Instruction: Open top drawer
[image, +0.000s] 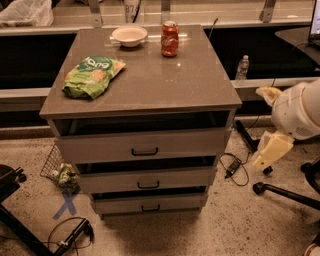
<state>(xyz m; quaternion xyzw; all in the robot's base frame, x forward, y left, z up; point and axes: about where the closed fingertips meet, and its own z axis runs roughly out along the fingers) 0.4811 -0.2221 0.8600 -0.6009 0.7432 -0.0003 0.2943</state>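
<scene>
Three grey drawers stack under the flat grey-brown cabinet top (165, 85) at frame centre. You see the top drawer (100, 146), the tallest grey front with a small dark bar handle (145, 151), standing slightly out with a dark gap above it. The cream-and-white gripper (272, 149) hangs at the right edge, well apart from that drawer; it is spread open.
</scene>
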